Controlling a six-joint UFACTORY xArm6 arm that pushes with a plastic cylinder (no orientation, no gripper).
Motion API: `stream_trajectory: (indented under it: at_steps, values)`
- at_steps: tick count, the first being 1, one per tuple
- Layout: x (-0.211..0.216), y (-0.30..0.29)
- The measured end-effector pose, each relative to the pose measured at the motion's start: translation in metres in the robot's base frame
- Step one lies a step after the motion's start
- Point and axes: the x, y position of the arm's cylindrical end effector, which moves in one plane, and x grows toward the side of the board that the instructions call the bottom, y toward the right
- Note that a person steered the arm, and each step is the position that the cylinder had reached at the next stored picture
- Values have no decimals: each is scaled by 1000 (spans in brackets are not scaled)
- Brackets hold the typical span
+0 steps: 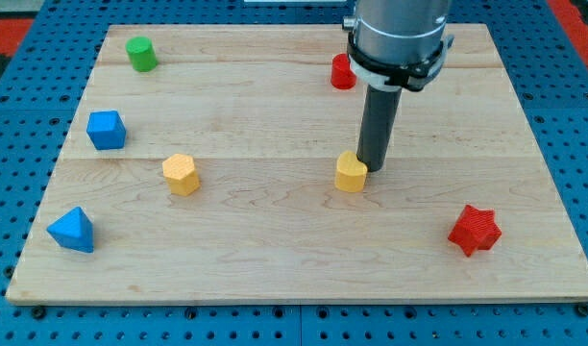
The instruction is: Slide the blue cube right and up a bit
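Board (275,250) with my tip (374,169), a bare rod grasping nothing, touching the yellow block (351,173). The blue cube (107,130) sits far toward the view's left of that block, untouched. Risks: travelling leftward may drag the yellow block or clip the yellow hexagon (181,174); an off-centre push would spin the cube toward the green cylinder (140,54).
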Motion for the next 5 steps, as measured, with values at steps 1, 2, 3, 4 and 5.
stream_trajectory:
  at_steps: [1, 2, 3, 4, 5]
  values:
    - [-31, -11]
    - [-56, -101]
    - [-85, -219]
    - [-119, -327]
    - [-131, -395]
